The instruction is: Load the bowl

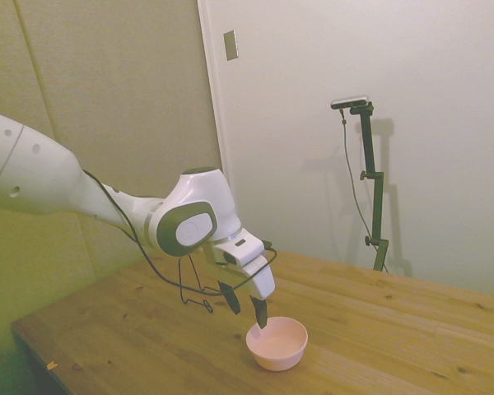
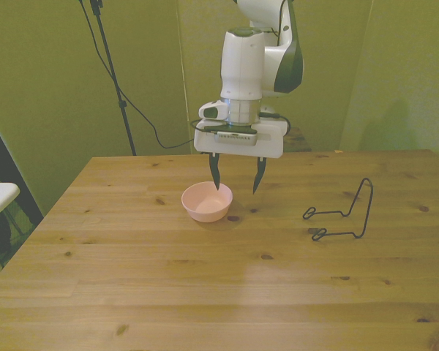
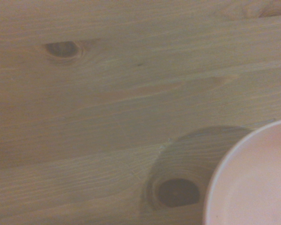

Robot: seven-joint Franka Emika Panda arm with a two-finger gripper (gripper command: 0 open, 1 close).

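While the white arm [image 2: 260, 51] reaches down over the worktop [image 2: 205, 292], its end effector [image 2: 238, 178] hangs with fingers spread wide apart, holding nothing. One dark fingertip [image 2: 216, 178] dips at the rim of the bowl [image 2: 206, 202], on the side nearest the worktop's far edge; the other fingertip [image 2: 258, 179] sits outside the bowl, above bare wood toward the front view's right. Side view agrees: end effector [image 1: 245, 308] straddles the bowl's [image 1: 277, 343] rim, one finger over the inside, one outside. Cannot tell if the finger touches the rim. Bowl is pale pink, upright, empty, resting on the wood in the far half of the worktop, closer to the far edge than the near one. Black wire rack [image 2: 342, 212] stands on the worktop well apart from the bowl, toward the front view's right. Wrist view, blurred: curved bowl rim [image 3: 253, 183] beside a dark knot [image 3: 177, 192] in the wood grain.
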